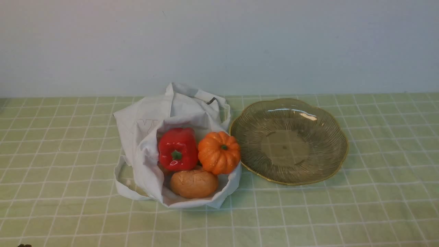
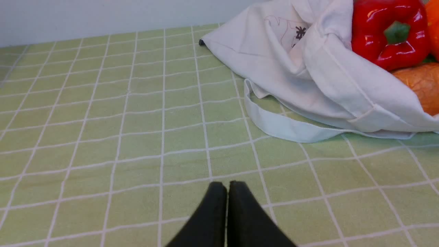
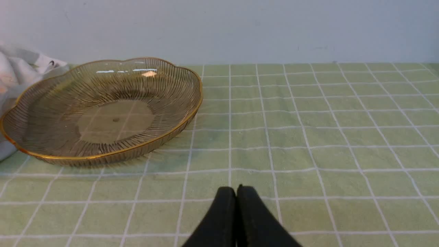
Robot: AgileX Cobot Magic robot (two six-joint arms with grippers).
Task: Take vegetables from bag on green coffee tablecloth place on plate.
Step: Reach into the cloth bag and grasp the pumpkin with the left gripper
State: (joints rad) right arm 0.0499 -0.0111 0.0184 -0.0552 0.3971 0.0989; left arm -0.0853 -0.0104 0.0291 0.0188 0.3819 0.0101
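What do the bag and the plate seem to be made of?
The bag looks like soft, matte woven cloth, probably cotton canvas: it creases, slumps and has stitched seams. The plate looks like tinted, glossy glass, though clear plastic is possible: the cloth's grid shows through its base, and its ribbed surface catches bright highlights.

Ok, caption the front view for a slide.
Red pepper, pumpkin and potato-like food in a white tote beside an empty ribbed plate.
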